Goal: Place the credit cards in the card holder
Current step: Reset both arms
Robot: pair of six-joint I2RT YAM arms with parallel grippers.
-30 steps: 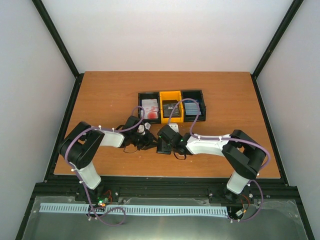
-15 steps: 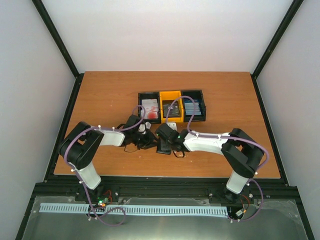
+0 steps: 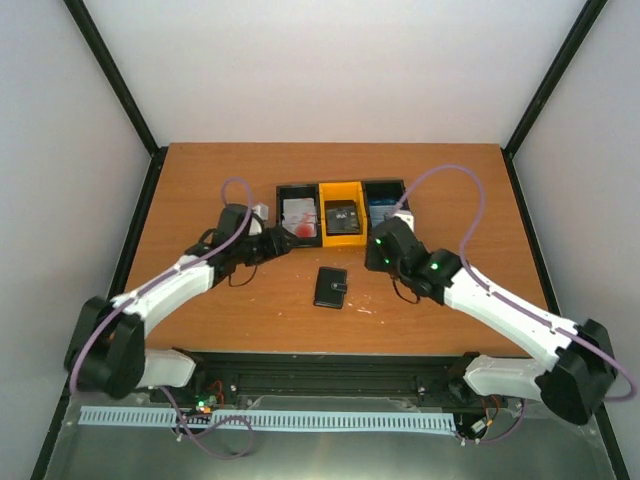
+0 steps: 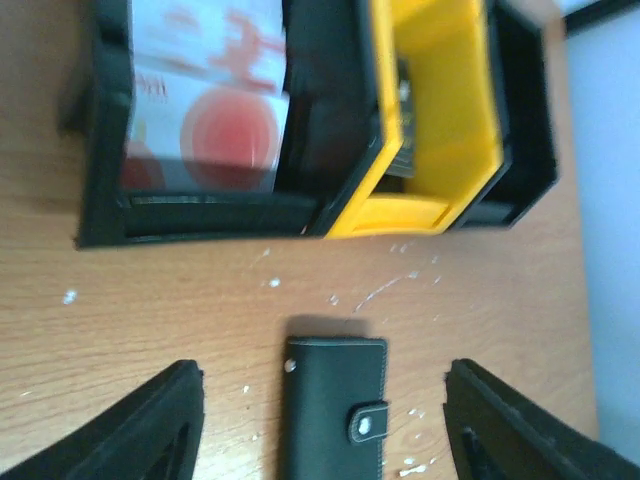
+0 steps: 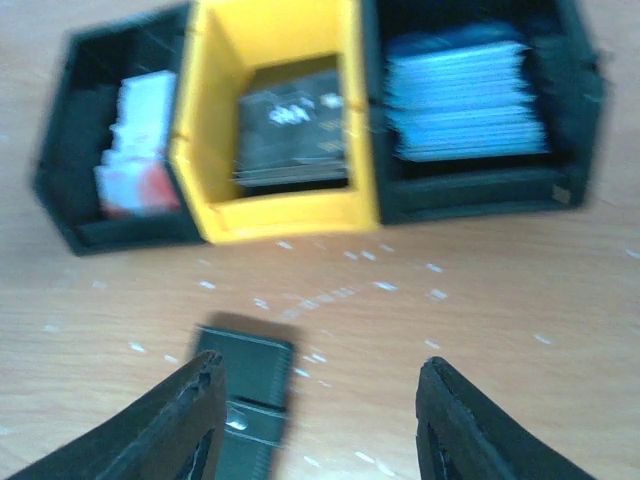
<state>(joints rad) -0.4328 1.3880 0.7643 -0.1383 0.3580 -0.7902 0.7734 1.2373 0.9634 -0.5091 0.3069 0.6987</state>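
Observation:
The card holder (image 3: 331,287), a small black wallet, lies folded shut with its clasp tab fastened on the table, and neither gripper touches it. In the left wrist view the card holder (image 4: 335,405) sits below my left gripper (image 4: 322,372), which is open and empty. My left gripper (image 3: 272,243) hovers left of the bins, my right gripper (image 3: 381,254) in front of the right-hand one. The right gripper (image 5: 322,365) is open and empty, with the card holder (image 5: 245,385) by its left finger. The credit cards stand in the bins: white with a red blotch (image 4: 215,120), dark grey (image 5: 290,125), blue (image 5: 465,100).
Three joined bins stand at the back of the table: a black one (image 3: 283,192) on the left, a yellow one (image 3: 340,188) in the middle, a black one (image 3: 385,186) on the right. Bare wood surrounds the wallet. Black frame rails edge the table.
Both arms have drawn back from the card holder, left arm to the back left, right arm to the back right. Both grippers have opened, leaving the closed card holder on the table.

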